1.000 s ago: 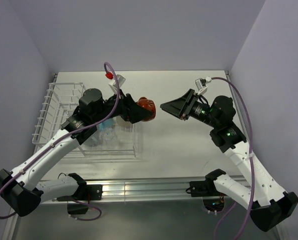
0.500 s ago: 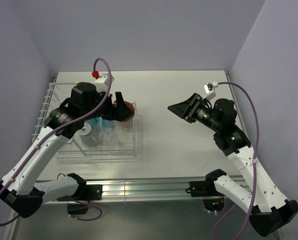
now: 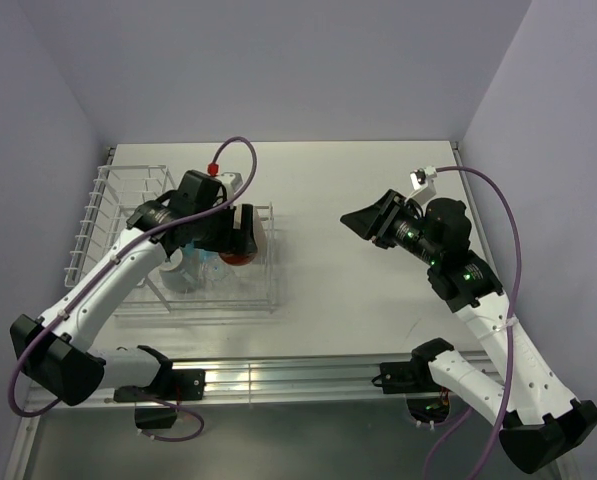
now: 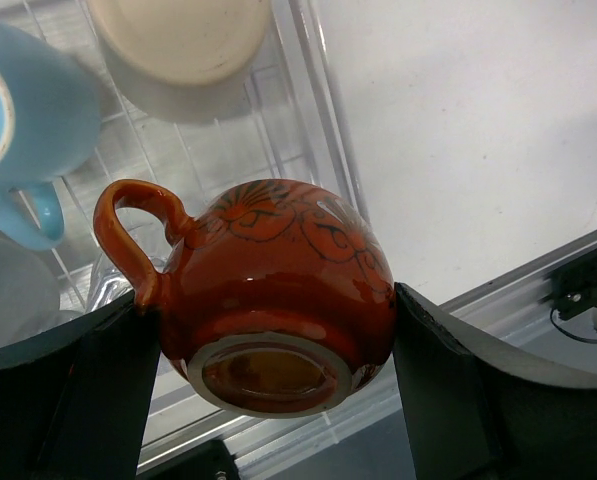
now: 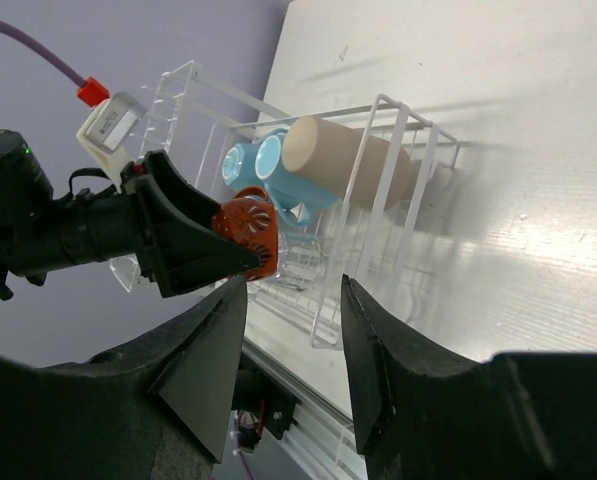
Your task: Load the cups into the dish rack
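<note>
The white wire rectangular dish rack (image 3: pixel 98 205) sits toward 9 o'clock on the pale table (image 3: pixel 378 290). The left gripper (image 3: pixel 240 232) hangs over its 3 o'clock end, jaws clamped on either flank of the small red-orange patterned handled mug (image 4: pixel 278 280); the mug is above the wires and, as far as I can judge, not yet resting on them.

The step in hand looks like setting this mug down. It would go best with a slow, straight descent into the free patch of wires; the handle should stay clear of the upright bars; the jaws should let go only once the mug bears on the rack, so it cannot roll.

The left wrist view alone shows the mug's base ring facing the camera and its handle at 10 o'clock, with the cream cylindrical mug (image 4: pixel 178 50) at 12 o'clock and a light blue mug (image 4: pixel 28 110) at 9 o'clock. The right wrist view alone gives the side-on picture: the cream mug stands upside down beside two blue ones, and the red-orange one is near the rack's outer wall. The top view alone places the right gripper (image 3: pixel 353 218) toward 3 o'clock, well apart from the rack, jaws parted and empty.
</note>
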Robot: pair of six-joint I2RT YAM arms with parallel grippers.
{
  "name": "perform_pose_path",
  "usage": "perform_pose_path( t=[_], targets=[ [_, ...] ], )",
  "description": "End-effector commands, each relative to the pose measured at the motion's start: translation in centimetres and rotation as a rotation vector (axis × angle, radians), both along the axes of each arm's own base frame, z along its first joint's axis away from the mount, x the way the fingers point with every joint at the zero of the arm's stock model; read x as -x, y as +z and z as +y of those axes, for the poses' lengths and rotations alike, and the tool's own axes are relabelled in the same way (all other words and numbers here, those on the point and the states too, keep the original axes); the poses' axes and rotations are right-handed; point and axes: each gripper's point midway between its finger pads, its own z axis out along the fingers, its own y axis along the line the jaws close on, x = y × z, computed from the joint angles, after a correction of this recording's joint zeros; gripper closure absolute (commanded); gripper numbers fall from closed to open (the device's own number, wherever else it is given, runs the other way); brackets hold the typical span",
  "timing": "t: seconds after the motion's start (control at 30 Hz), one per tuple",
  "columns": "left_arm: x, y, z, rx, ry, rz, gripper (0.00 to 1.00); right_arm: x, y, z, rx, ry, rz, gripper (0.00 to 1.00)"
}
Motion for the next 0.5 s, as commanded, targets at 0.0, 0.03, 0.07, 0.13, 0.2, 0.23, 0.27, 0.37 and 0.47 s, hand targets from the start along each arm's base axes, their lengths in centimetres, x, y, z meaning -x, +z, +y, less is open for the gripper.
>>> perform_pose_path(
  t=[0.0,0.03,0.07,0.13,0.2,0.23,0.27,0.37,0.47],
  targets=[
    [-1.0,0.4,-0.3,0.002,-0.019,-0.05,1.0,-0.3,0.5,-0.6,0.019,-0.022,-0.04,0.5],
    [-1.0,0.1,-0.4,0.001,-0.025,-0.042,1.0,-0.3,0.6,-0.5,0.019,-0.02,-0.042,0.5],
    [-1.1,0.0,-0.5,0.0,-0.026,-0.041,1.0,-0.3,0.6,-0.5,0.018,-0.019,-0.041,0.5],
    [-1.2,-0.5,-0.5,-0.008,-0.029,-0.03,1.0,-0.3,0.5,-0.4,0.02,-0.017,-0.039,0.5],
    [-1.2,-1.0,-0.6,-0.015,-0.036,-0.021,1.0,-0.4,0.4,-0.5,0.022,-0.018,-0.037,0.5],
    [-1.3,-1.2,-0.6,-0.019,-0.034,-0.014,1.0,-0.5,0.4,-0.4,0.022,-0.018,-0.037,0.5],
    [-1.3,-1.4,-0.6,-0.024,-0.036,-0.012,1.0,-0.4,0.4,-0.4,0.023,-0.016,-0.038,0.5],
    [-1.3,-1.8,-0.9,-0.017,-0.049,0.0,1.0,-0.5,0.3,-0.4,0.025,-0.018,-0.035,0.5],
    [-1.4,-2.2,-1.0,-0.02,-0.054,0.008,1.0,-0.5,0.3,-0.4,0.023,-0.018,-0.036,0.5]
  ],
)
